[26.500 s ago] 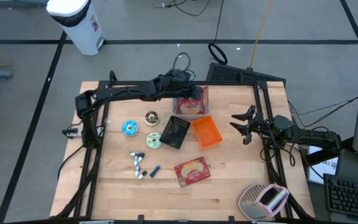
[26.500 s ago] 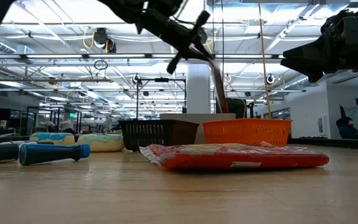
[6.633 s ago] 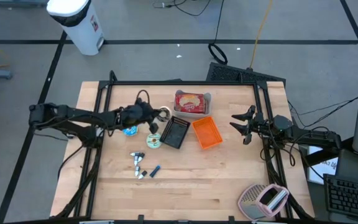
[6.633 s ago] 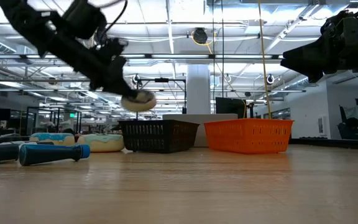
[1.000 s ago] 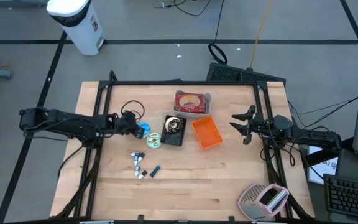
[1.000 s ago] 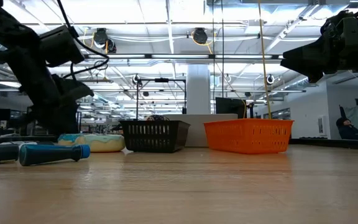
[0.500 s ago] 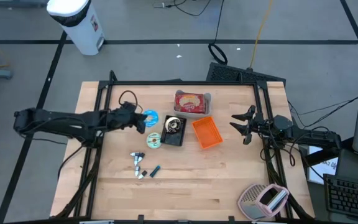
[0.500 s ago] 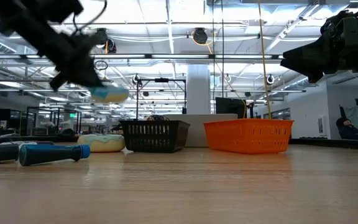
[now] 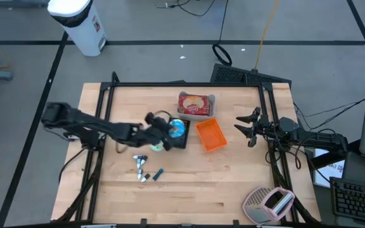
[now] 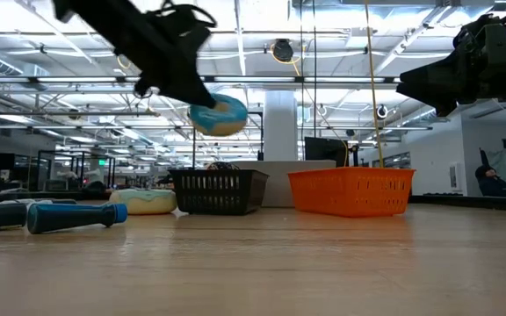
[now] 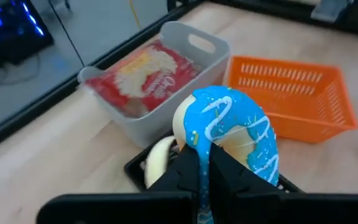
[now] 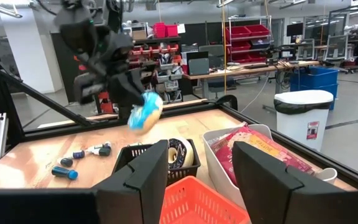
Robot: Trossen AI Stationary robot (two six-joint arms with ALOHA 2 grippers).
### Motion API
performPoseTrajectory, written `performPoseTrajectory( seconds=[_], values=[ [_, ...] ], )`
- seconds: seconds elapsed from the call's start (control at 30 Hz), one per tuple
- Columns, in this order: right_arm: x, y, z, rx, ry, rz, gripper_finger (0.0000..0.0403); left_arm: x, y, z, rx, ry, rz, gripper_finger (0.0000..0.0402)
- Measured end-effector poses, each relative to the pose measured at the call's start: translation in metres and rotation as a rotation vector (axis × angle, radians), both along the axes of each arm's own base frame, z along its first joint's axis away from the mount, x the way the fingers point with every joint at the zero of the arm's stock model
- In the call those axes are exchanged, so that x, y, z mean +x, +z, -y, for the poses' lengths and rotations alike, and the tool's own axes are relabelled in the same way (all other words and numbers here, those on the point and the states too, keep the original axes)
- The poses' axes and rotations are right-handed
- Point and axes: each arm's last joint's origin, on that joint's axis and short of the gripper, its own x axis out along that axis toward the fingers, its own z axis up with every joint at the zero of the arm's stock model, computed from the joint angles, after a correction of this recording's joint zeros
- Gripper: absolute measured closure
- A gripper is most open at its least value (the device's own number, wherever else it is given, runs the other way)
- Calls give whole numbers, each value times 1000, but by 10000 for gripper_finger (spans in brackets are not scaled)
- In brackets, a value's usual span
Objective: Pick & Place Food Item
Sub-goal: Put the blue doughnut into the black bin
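left gripper [image 9: 167, 128]: fingers pinched tight on the blue-iced donut [image 9: 177, 128], gripping its edge so the ring hangs on edge, icing face out in the left wrist view.
donut position: held in the air over the black basket [image 9: 184, 140], clear above the rim in the low view [image 10: 219, 115].
basket contents: one pale donut with dark icing [image 12: 180, 152] already inside, leaning against the wall nearer the grey bin.
step in hand: judged as the place phase, donut carried to the black basket, release not yet done.
how to do it well: centre over the free part of the basket rather than over the donut already there, lower until the blue one is below the rim, then open. dropped from this height, an on-edge ring could roll or bounce off the rim.
risk: grip is only on the rim of the ring, so keep the wrist steady to avoid swing.
neighbours: orange basket [image 9: 210, 135] just beside, grey bin [image 11: 209, 45] with the red packet [image 9: 194, 105] behind it. keep clear of both.
still on table: another frosted donut [image 10: 145, 201] beside the basket.
right gripper [image 9: 242, 126]: parked at the right edge, fingers part open, holding nothing.
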Motion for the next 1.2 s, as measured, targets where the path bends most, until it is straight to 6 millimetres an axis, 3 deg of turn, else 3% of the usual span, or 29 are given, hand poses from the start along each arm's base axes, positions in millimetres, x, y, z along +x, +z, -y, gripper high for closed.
performPoseTrajectory(
  seconds=[0.17, 0.3, 0.97, 1.2],
  values=[
    [0, 0, 0, 0, 0, 0, 236, 38, -14, 11, 69, 1, -142, 395],
    [0, 0, 0, 0, 0, 0, 236, 51, -18, 13, 85, 62, -254, 394],
    [0, 0, 0, 0, 0, 0, 236, 53, -35, -1, -2, 154, -289, 390],
    [0, 0, 0, 0, 0, -1, 236, 63, -60, -4, -22, 145, -332, 394]
  ],
)
